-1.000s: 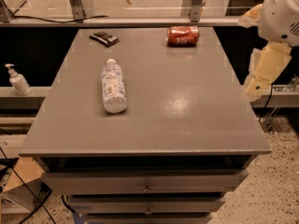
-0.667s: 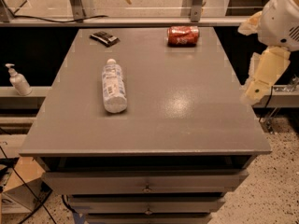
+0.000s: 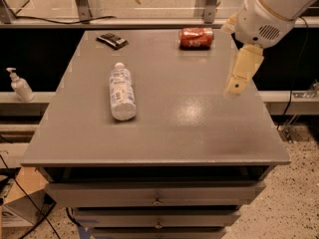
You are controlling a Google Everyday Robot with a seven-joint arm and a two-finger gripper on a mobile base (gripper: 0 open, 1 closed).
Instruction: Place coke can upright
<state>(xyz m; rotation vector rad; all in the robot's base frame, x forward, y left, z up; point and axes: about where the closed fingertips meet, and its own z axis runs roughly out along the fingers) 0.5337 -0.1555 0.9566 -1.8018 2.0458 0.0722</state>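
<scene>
The coke can lies on its side at the far right of the grey table top, red with white lettering. My gripper hangs from the white arm over the right side of the table, to the right of the can and nearer the front, apart from it. It holds nothing that I can see.
A clear plastic bottle with a white-blue label lies on its side left of centre. A small dark flat object lies at the far left. A soap dispenser stands on a ledge left of the table. Drawers sit below the top.
The arm and gripper have moved left, from beyond the table's right edge to over its right side. The can and bottle have not moved.
</scene>
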